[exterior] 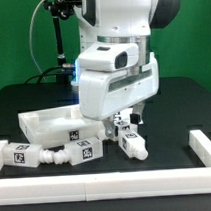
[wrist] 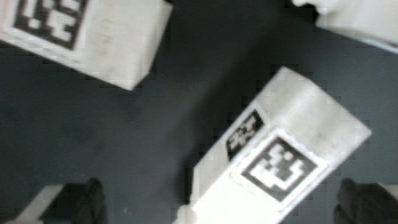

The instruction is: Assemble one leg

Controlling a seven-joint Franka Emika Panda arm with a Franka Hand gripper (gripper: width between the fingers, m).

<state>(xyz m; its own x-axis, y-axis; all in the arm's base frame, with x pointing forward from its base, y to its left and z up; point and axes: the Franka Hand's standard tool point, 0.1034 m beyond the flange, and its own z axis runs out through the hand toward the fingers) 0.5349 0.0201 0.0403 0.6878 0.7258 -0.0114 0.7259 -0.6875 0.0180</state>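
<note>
A leg [exterior: 133,144], a short chunky white peg with black-and-white tags, lies on the black table just below my gripper [exterior: 125,120]. In the wrist view the leg [wrist: 276,150] lies slantwise, and one end of it reaches in between my two dark fingertips [wrist: 71,205]. My gripper [wrist: 217,205] is open and wide apart, and the fingers do not touch the leg. The large white tabletop panel [exterior: 49,124] lies toward the exterior view's left.
Other legs with tags [exterior: 21,153] [exterior: 81,152] lie in front of the panel. Another tagged white part [wrist: 80,40] shows in the wrist view. A white rail [exterior: 117,181] borders the table's front and turns up at the exterior view's right [exterior: 206,143].
</note>
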